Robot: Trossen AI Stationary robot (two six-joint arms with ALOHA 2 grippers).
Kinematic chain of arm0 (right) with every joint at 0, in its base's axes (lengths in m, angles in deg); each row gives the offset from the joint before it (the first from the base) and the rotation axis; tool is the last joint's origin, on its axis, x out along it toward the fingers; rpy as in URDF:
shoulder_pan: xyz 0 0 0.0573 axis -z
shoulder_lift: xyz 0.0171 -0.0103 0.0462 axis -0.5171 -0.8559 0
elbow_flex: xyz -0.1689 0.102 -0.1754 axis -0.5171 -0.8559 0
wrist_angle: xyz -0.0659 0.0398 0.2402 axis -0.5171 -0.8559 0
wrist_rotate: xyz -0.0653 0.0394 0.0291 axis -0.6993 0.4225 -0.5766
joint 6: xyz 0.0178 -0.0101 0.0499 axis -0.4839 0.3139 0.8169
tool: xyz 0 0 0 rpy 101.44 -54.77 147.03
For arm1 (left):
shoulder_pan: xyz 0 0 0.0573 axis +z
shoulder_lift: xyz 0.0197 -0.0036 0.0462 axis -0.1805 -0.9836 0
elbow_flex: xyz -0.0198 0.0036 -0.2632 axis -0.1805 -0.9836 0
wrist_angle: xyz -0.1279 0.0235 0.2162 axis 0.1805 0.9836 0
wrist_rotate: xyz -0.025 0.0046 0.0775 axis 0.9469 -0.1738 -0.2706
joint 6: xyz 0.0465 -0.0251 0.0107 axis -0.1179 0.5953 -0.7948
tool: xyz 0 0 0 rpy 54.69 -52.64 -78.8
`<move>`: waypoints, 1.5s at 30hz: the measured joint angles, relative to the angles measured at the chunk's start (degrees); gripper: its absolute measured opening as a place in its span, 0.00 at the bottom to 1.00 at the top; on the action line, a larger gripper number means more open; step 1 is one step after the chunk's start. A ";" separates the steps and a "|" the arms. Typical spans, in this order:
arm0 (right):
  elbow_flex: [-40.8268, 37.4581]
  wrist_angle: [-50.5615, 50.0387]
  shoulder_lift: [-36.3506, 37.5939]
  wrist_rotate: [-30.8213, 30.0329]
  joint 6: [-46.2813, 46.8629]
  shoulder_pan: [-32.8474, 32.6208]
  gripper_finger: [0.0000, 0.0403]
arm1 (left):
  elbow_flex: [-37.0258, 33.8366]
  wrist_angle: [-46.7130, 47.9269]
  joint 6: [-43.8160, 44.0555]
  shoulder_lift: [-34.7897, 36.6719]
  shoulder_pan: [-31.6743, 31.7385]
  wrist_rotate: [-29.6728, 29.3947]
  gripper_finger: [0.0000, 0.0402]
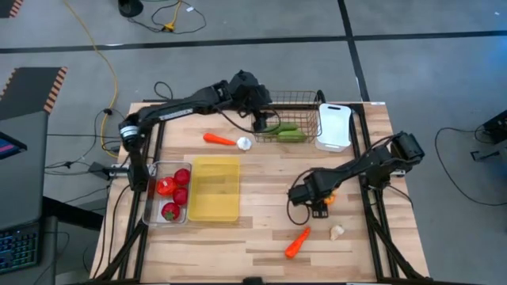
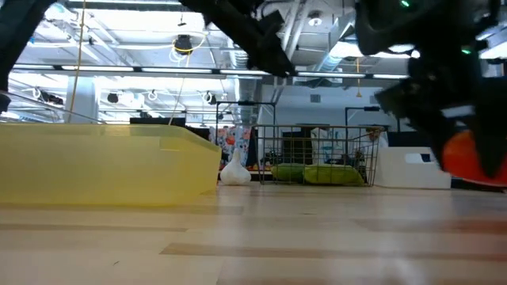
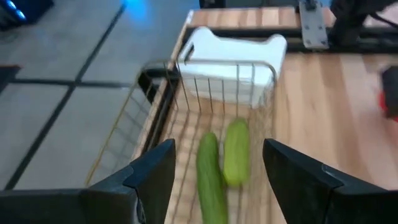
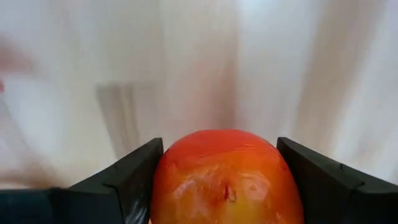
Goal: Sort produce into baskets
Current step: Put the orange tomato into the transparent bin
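Observation:
My left gripper (image 1: 261, 120) (image 3: 217, 177) is open above the dark wire basket (image 1: 305, 99), where two green cucumbers (image 1: 285, 131) (image 3: 224, 158) lie side by side on the bottom. My right gripper (image 1: 321, 202) is shut on an orange pepper (image 4: 227, 177) over the table's right half. The clear bin (image 1: 152, 207) holds red tomatoes (image 1: 174, 190). The yellow tray (image 1: 215, 188) and the white tray (image 1: 333, 127) stand on the table. My right gripper pinches the orange pepper between its two fingers (image 4: 134, 177), one on each of its sides (image 4: 163, 180). The low view shows the pepper (image 2: 475, 158) lifted clear of the table.
An orange carrot (image 1: 218, 139) and a white garlic piece (image 1: 244, 143) lie left of the wire basket. Another carrot (image 1: 297, 241) and a white piece (image 1: 337, 232) lie near the front right. Bare wood shows in the middle of the table.

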 joint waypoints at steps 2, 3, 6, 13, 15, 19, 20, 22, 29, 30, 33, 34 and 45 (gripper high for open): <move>1.80 0.20 0.04 -2.92 -1.88 1.12 0.80 | 0.01 3.67 -0.03 2.51 0.00 -0.01 0.57; 2.82 0.47 0.04 -4.41 -2.82 1.70 0.80 | 0.02 6.40 0.00 3.77 0.00 0.00 0.57; 5.51 2.25 0.04 -8.56 -5.90 3.69 0.80 | 0.02 13.55 0.03 7.58 0.00 -0.44 0.57; 9.52 13.36 0.07 -11.93 -14.72 9.02 0.81 | -1.89 27.54 4.83 16.43 0.00 -1.20 0.57; 9.90 17.33 0.07 -11.91 -16.82 10.34 0.81 | -4.30 29.26 6.82 19.43 0.00 -1.24 0.57; 10.35 23.78 0.07 -11.88 -20.46 12.68 0.81 | -12.36 28.51 10.80 26.55 0.00 -1.31 0.57; 10.41 25.43 0.07 -11.87 -21.26 13.21 0.81 | -14.91 27.60 11.65 28.47 0.00 -1.31 0.57; 10.42 28.51 0.07 -11.85 -22.94 14.01 0.81 | -20.43 24.63 13.46 32.65 0.00 -1.33 0.57; 10.42 38.40 0.07 -11.83 -27.69 16.18 0.81 | -38.45 16.82 20.73 45.07 0.00 -1.15 0.57; 10.42 39.46 0.07 -11.80 -28.24 16.50 0.81 | -40.49 16.03 21.68 46.30 0.00 -1.01 0.57; 10.42 41.92 0.07 -11.80 -28.75 17.22 0.81 | -45.70 13.57 24.58 49.37 -0.01 -0.39 0.57; 10.42 42.47 0.07 -11.80 -28.75 17.47 0.81 | -46.97 12.83 25.38 50.08 0.00 0.01 0.58; 10.42 44.85 0.07 -11.61 -28.88 18.67 0.81 | -54.21 3.46 28.37 51.22 -0.21 6.17 0.76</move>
